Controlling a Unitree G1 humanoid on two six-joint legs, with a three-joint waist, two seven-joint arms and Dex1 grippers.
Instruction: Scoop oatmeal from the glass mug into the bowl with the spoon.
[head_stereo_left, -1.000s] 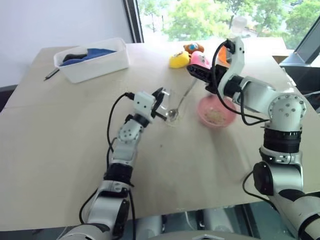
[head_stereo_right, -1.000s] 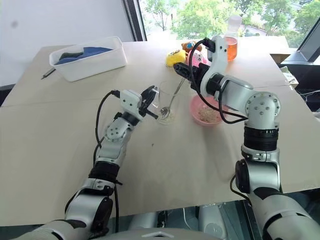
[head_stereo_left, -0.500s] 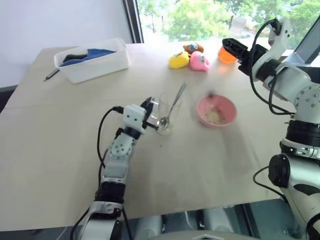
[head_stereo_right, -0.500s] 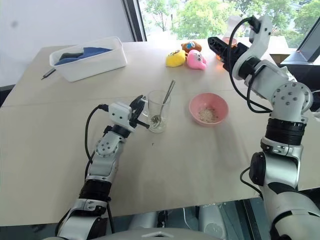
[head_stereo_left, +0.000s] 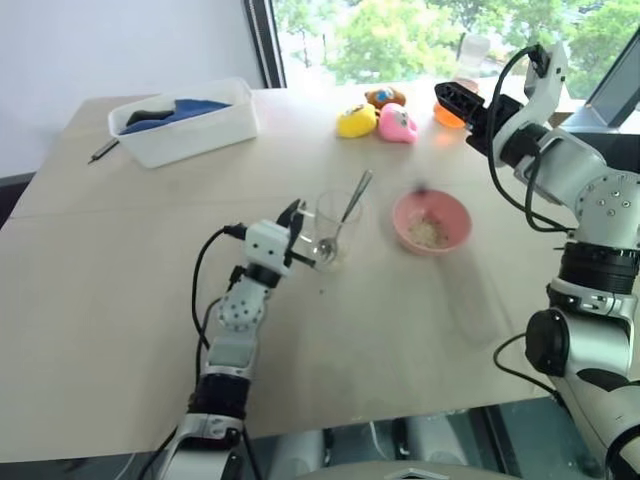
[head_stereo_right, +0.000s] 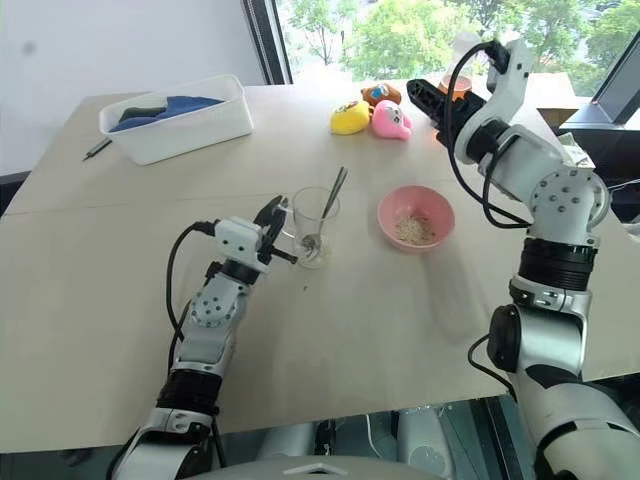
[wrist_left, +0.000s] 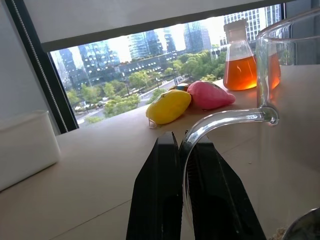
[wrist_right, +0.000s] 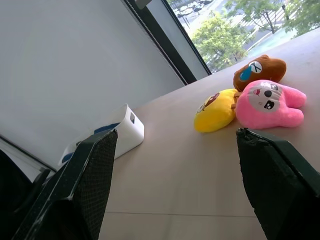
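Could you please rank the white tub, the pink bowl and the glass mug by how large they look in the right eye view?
1. White tub, clearly largest.
2. Pink bowl.
3. Glass mug, narrower than the bowl, though taller.

A spoon (head_stereo_right: 327, 208) stands in the mug (head_stereo_right: 310, 226) at mid-table (head_stereo_right: 400, 320), the bowl (head_stereo_right: 416, 217) to its right, soft toys (head_stereo_right: 371, 113) behind, a tub (head_stereo_right: 176, 116) far left.
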